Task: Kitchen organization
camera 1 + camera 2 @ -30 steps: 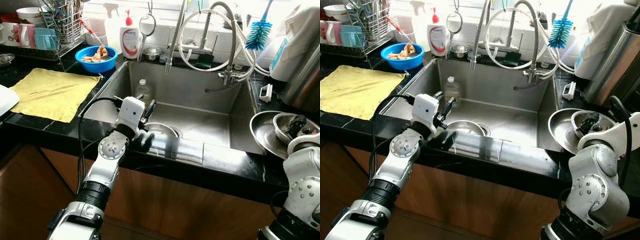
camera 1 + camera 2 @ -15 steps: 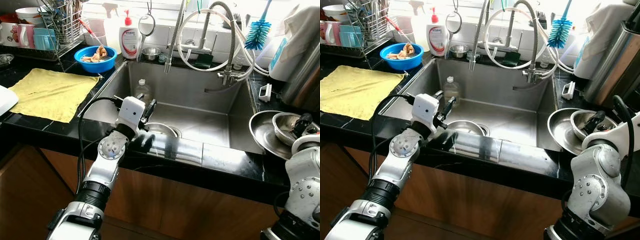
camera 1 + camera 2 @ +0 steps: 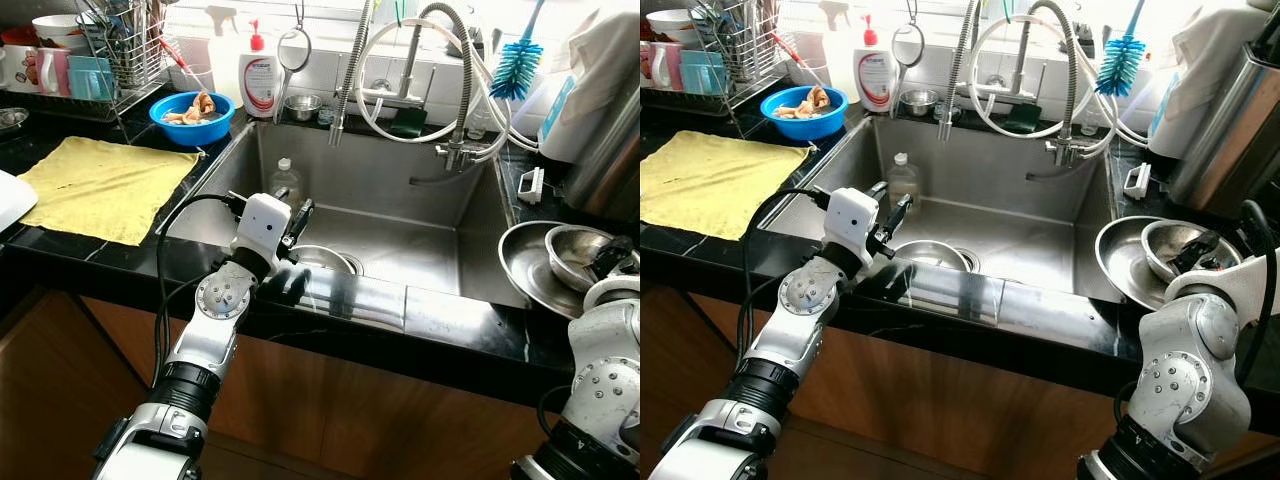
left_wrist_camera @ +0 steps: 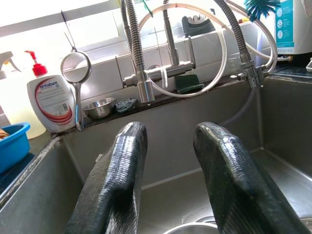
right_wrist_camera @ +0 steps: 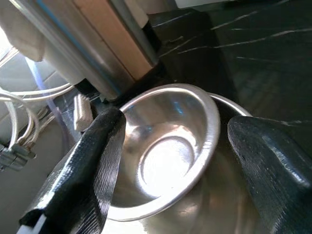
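Risk, left side: left tool hangs over the sink at lower-centre, just above the steel bowl in the basin. Drop in blind and a finger could clip the rim and skid the bowl (wet steel, likely slippery). Its fingers are narrowly parted, holding nothing.

Right side: right tool is spread wide around the small steel bowl nested in a larger bowl on the table at right edge. Closing off-centre could tip the stack. No grip made out.

Left gripper and right gripper both spread their fingers.
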`<state>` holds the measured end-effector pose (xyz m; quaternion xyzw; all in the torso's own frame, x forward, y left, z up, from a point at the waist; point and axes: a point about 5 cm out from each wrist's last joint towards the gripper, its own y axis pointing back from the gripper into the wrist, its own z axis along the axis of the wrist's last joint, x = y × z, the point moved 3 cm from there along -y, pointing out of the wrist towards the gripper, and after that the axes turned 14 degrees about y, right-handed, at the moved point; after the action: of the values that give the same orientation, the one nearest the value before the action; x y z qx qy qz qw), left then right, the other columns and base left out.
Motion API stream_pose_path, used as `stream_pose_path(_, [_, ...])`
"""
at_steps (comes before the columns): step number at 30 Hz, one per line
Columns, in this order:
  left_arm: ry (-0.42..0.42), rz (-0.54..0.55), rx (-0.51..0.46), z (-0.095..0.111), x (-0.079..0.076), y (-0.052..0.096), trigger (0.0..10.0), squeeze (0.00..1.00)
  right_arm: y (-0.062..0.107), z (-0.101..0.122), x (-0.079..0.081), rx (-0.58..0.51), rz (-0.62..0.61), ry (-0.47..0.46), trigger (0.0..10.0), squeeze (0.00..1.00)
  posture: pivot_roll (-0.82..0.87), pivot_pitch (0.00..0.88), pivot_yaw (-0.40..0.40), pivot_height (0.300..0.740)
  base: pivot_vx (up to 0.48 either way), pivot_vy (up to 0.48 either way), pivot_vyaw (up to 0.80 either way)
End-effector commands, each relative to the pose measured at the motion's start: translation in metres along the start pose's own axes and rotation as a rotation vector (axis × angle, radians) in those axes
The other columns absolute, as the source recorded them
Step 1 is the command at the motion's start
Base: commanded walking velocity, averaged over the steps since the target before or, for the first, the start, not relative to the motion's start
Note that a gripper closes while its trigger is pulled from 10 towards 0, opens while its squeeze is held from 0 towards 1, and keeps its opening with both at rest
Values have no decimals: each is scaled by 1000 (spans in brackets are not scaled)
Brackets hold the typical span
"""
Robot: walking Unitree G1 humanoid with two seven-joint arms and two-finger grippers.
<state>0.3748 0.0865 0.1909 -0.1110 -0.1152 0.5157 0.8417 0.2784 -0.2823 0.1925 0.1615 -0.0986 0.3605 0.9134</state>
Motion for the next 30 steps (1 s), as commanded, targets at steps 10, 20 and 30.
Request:
stream_pose_path(10, [-23,-21,-3,3,-3,-4,10000,0,-2,-7,3,41,-4,-53,10000,0,55,0,-44,740,0,0,0])
stream_pose_path(20, [-22,-30,-2,2,-6,-5,10000,0,-2,-10,1,52,-13,-57,10000,0,47,0,-42,740,0,0,0])
stream_pose_path(30, [-31,-35,-4,3,-8,-5,10000,0,-9,-12,-2,71,-24,2,10000,0,49,0,-46,740,0,0,0])
